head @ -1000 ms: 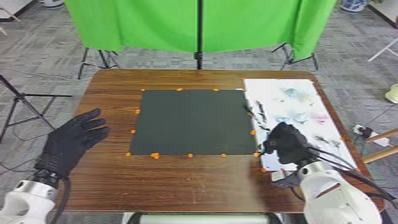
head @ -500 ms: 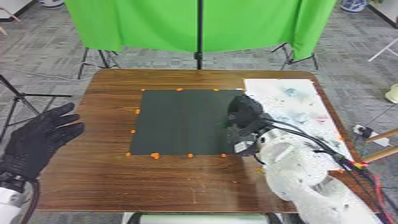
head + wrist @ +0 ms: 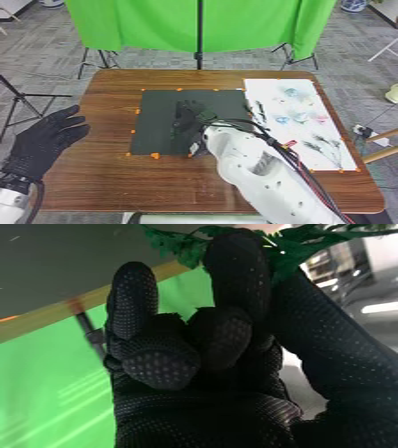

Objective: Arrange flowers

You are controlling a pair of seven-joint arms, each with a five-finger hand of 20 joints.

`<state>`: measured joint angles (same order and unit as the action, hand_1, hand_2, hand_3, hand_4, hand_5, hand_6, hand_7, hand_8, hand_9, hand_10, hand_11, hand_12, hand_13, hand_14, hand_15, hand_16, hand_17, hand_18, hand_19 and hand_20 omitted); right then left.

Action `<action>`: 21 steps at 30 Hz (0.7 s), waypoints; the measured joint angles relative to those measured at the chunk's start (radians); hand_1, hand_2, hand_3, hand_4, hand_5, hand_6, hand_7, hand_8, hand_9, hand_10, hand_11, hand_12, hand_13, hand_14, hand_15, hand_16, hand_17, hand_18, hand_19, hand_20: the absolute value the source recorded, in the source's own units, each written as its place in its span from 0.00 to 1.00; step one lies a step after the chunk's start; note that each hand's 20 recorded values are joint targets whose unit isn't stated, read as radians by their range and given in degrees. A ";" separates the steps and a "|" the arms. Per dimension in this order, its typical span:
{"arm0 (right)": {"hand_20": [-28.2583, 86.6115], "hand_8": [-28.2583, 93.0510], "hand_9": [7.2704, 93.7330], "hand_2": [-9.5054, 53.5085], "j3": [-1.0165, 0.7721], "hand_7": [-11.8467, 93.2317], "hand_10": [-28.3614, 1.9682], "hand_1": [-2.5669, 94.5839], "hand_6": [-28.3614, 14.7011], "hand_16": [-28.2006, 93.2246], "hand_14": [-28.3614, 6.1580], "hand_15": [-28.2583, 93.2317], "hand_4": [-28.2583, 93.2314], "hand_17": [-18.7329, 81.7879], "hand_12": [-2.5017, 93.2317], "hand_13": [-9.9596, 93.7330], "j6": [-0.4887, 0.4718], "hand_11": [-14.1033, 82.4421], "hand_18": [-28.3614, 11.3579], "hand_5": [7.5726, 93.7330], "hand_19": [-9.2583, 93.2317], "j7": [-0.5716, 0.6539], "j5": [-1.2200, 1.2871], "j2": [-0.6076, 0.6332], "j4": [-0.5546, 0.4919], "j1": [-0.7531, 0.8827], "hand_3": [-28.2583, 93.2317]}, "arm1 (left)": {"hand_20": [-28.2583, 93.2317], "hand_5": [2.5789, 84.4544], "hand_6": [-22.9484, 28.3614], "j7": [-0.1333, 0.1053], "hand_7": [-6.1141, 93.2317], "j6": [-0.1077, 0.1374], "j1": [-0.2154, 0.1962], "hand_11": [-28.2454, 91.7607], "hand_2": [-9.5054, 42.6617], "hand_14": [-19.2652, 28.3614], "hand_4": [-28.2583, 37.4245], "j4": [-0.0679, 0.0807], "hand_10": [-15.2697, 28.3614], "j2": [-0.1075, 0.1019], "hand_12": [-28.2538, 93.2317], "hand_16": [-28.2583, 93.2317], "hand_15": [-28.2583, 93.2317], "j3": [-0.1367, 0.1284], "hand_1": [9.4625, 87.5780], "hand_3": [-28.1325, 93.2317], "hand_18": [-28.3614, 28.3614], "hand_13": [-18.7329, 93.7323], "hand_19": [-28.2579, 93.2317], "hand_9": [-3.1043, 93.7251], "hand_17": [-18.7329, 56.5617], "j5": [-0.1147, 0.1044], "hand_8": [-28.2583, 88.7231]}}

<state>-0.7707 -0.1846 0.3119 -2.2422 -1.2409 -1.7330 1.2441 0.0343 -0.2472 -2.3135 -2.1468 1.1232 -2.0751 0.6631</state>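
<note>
1. You have green foliage (image 3: 182, 245) at your right hand's (image 3: 238, 276) fingertips, pinched against the thumb, other fingers curled in.
2. The dark mat (image 3: 155, 112) lies beneath that hand; settle the leaves flat on it before you ease the pinch, or they may drag.
3. Well right of the hand, flowers (image 3: 300, 118) lie on the white sheet (image 3: 266, 86); swing clear of them.
4. Your left hand (image 3: 43, 142), well to its left, is loosely open and empty.

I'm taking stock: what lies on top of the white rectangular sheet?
Blue flowers, a pink flower and dark feathery sprigs. The white right arm hides part of the sheet, near left, and anything there.
</note>
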 measured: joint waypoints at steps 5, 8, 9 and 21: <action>0.42 0.22 0.91 0.10 0.063 0.62 0.59 0.41 0.48 0.44 0.60 0.88 0.09 0.54 0.30 0.88 0.002 0.85 0.39 0.92 0.90 -0.003 -0.004 -0.020 0.056 -0.028 0.99 | 0.31 0.37 0.55 -0.001 0.34 0.018 0.000 0.54 0.16 0.75 0.00 -0.004 0.67 0.000 0.35 0.18 0.69 0.020 0.19 0.86 0.91 0.37 0.68 0.33 0.13 0.003 0.12; 0.42 0.22 0.91 0.10 0.087 0.62 0.59 0.41 0.49 0.44 0.61 0.87 0.09 0.54 0.30 0.88 0.001 0.85 0.39 0.92 0.90 -0.003 -0.036 -0.035 0.080 -0.030 0.99 | 0.31 0.37 0.55 0.002 0.34 0.022 0.000 0.54 0.16 0.75 0.00 -0.007 0.67 0.000 0.35 0.18 0.69 0.029 0.19 0.86 0.91 0.37 0.68 0.33 0.13 0.004 0.12; 0.42 0.21 0.91 0.10 0.093 0.62 0.59 0.41 0.49 0.44 0.60 0.87 0.09 0.54 0.30 0.88 0.001 0.85 0.39 0.92 0.90 -0.002 -0.050 -0.041 0.088 -0.030 0.99 | 0.31 0.37 0.55 0.004 0.34 0.022 0.000 0.54 0.16 0.75 0.00 -0.007 0.67 0.000 0.35 0.18 0.69 0.032 0.19 0.86 0.91 0.37 0.68 0.33 0.13 0.004 0.12; 0.42 0.22 0.91 0.10 0.138 0.62 0.59 0.41 0.49 0.44 0.61 0.87 0.08 0.53 0.31 0.88 0.023 0.85 0.39 0.92 0.90 0.007 -0.173 -0.119 0.148 -0.009 0.99 | 0.31 0.37 0.55 0.080 0.34 0.010 0.058 0.54 0.17 0.75 0.00 0.018 0.67 -0.034 0.35 0.18 0.69 0.090 0.19 0.85 0.91 0.36 0.68 0.33 0.13 0.003 0.12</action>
<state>-0.6330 -0.1619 0.3191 -2.4157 -1.3597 -1.5845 1.2351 0.1139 -0.2375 -2.2559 -2.1288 1.0894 -1.9848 0.6665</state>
